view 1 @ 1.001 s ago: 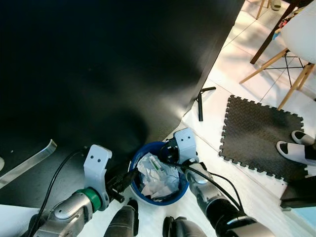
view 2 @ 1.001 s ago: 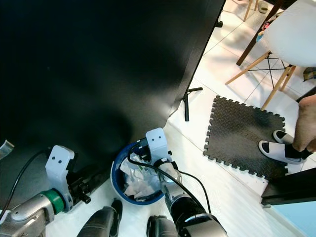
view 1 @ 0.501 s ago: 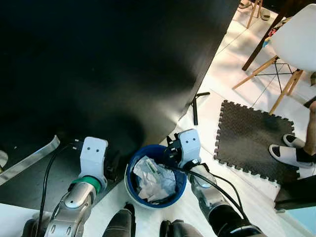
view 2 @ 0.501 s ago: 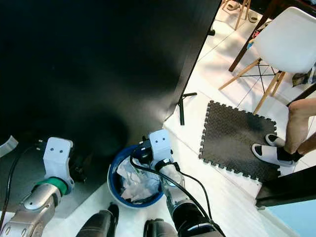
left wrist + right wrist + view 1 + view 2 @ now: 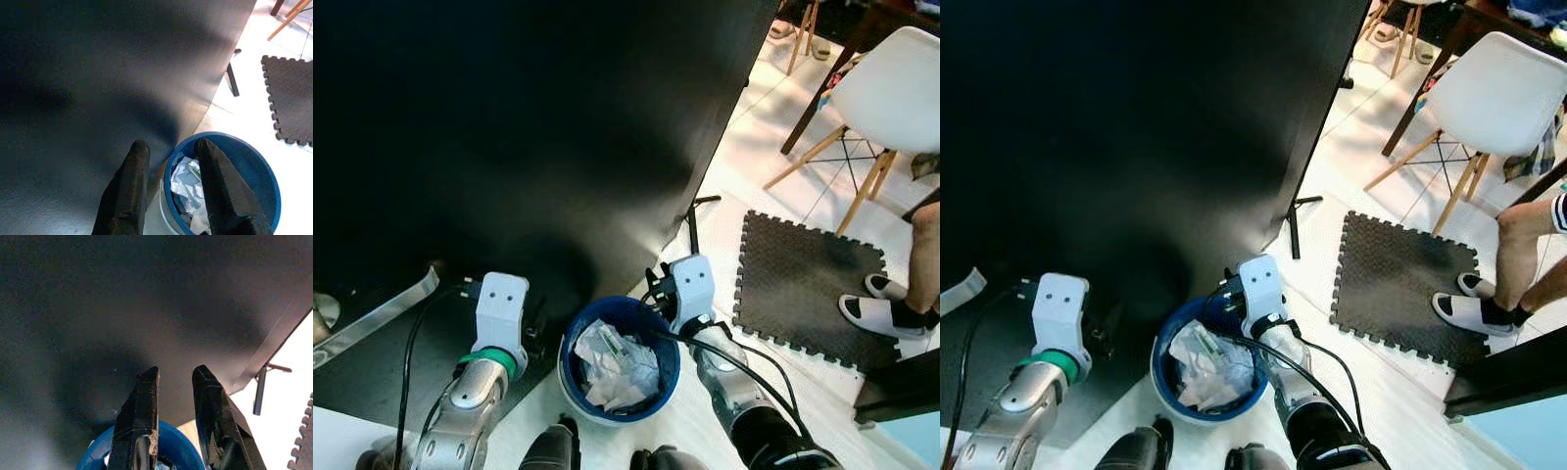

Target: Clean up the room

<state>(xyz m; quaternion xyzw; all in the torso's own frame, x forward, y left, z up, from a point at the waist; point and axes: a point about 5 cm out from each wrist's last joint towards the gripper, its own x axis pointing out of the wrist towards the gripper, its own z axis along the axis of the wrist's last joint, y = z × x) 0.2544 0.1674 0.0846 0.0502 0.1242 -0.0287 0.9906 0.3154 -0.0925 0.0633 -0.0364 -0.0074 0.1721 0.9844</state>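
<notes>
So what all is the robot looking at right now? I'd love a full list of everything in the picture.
bucket: one, blue, on the floor between the two arms.
crumpled paper: a white heap, inside the bucket.
table: one, black top, ahead of the bucket.
metal strip: one, silver, on the table near its left edge.
foam mat: one, dark grey, jigsaw edges, on the pale floor at right.
chair: one, white seat, wooden legs, beyond the mat.
person: one, bare legs, white sandals, feet at the mat's right edge.
left gripper: one, black fingers slightly apart, left of the bucket.
right gripper: one, black fingers slightly apart, at the bucket's far rim.
</notes>
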